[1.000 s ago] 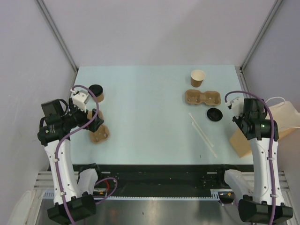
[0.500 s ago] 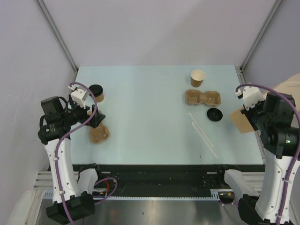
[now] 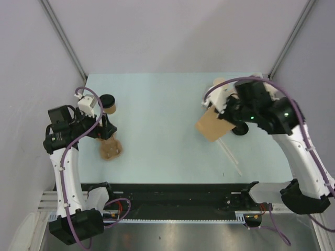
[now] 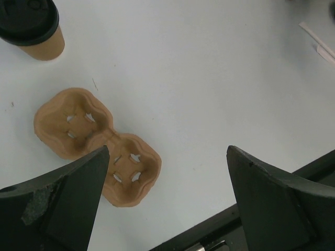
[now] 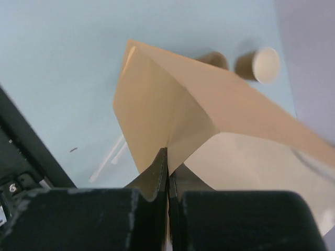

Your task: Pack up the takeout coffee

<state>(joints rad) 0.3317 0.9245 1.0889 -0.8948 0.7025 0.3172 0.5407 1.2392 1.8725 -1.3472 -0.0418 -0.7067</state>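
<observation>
pale blue table (image 3: 157,115): right gripper (image 5: 167,172) jaws pinching a brown bag (image 3: 212,125) mid-air; left gripper (image 4: 167,157) spread wide over a carrier (image 4: 97,144); lidded cup (image 3: 108,103) stands far left, open cup (image 5: 264,64) far right.

Tilted paper bag (image 3: 210,127) over table (image 3: 157,115); carrier (image 4: 97,144) lying flat.
</observation>
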